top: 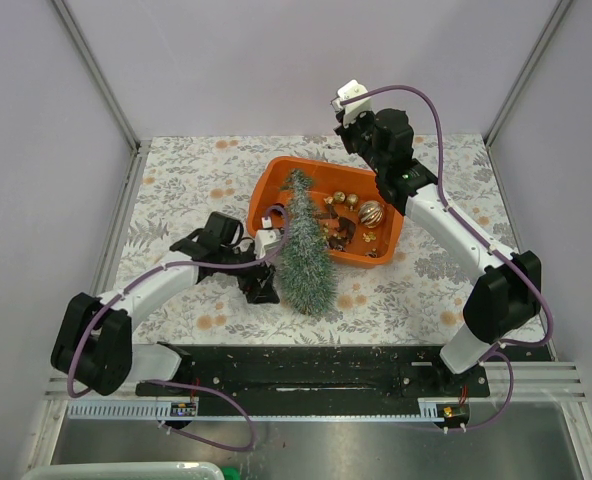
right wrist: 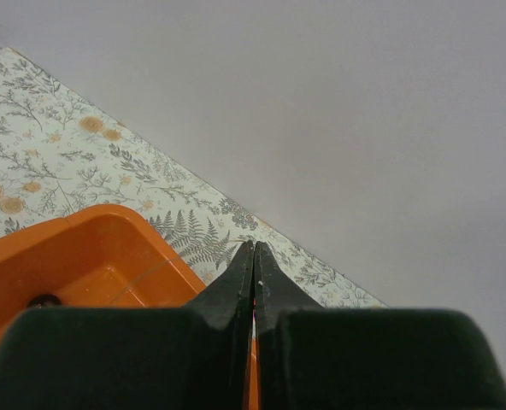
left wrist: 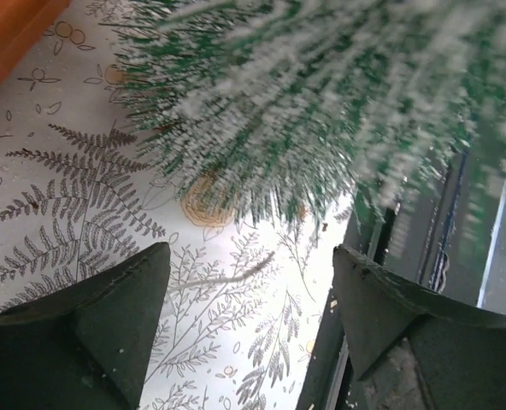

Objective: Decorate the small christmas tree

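Looking into the orange tray [top: 266,190] first: it sits near the middle of the flowered cloth [top: 186,190], and its right half holds the loose ornaments. I see several small gold baubles [top: 342,199], 1 larger striped gold bauble [top: 370,213] and some dark red pieces [top: 342,231] close to the near wall. From above, the tip of the small christmas tree [top: 304,250] lies over the tray's left part. Its body crosses the near rim, and its wide end is over the cloth, near the black rail [top: 316,365] at the front. Whether it stands, leans or lies flat I cannot tell.

My left gripper [left wrist: 251,252] is low over the cloth, just beside the tree's wide end on its left. Its 2 fingers [left wrist: 125,299] are spread wide with only bare cloth between them. The frosted needles fill the view beyond the tips and touch neither finger.

My right gripper [right wrist: 253,256] is up at the far side, above the tray's far right corner. Its fingers are pressed together with nothing between them, pointing toward the pale back wall [right wrist: 364,111].

Pale walls close the cloth on 3 sides. Open cloth lies left of the tray and in a strip behind it. The tree's wide end lies close to the front edge, and my left arm takes up the cloth on the near left.
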Robot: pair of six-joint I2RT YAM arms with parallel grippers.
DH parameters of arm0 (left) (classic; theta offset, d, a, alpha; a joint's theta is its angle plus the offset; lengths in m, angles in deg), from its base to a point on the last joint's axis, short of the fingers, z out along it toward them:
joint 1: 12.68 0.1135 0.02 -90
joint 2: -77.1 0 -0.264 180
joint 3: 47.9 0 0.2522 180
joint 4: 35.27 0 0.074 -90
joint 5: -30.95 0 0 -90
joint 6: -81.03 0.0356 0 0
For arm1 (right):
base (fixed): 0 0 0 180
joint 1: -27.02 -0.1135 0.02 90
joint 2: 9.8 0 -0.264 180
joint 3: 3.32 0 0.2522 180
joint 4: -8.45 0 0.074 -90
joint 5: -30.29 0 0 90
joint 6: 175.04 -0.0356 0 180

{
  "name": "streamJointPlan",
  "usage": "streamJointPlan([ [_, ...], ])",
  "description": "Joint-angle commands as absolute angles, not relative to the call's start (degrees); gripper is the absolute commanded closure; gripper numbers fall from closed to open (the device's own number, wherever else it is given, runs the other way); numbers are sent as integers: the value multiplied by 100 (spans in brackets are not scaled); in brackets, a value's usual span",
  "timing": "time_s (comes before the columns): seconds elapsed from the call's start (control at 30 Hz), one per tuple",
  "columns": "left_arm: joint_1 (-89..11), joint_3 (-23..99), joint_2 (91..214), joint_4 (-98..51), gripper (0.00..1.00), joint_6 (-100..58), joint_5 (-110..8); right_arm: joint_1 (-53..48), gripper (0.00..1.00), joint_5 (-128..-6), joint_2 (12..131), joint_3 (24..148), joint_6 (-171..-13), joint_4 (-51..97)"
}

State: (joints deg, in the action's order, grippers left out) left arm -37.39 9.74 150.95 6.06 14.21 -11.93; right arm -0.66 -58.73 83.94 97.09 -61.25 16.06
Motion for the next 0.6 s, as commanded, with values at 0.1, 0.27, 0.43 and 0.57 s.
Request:
streamJointPlan([
  [0.1, -3879, 1139, 15305, -68, 48, 896, -1694, -58, 100, -5856, 8276, 9895, -6131, 1439],
  [0.27, -3826, 1069, 14874, 397, 63, 1133, -1738, -49, 100, -5856, 8179, 9868, -6096, 1422],
  [0.43, -3799, 850, 14557, 460, 100, 906, -1809, -58, 100, -5733, 8284, 10035, -6078, 1465],
  [0.57, -3773, 770, 14496, 284, 100, 537, -1879, -49, 100, -5611, 8416, 10210, -6105, 1544],
])
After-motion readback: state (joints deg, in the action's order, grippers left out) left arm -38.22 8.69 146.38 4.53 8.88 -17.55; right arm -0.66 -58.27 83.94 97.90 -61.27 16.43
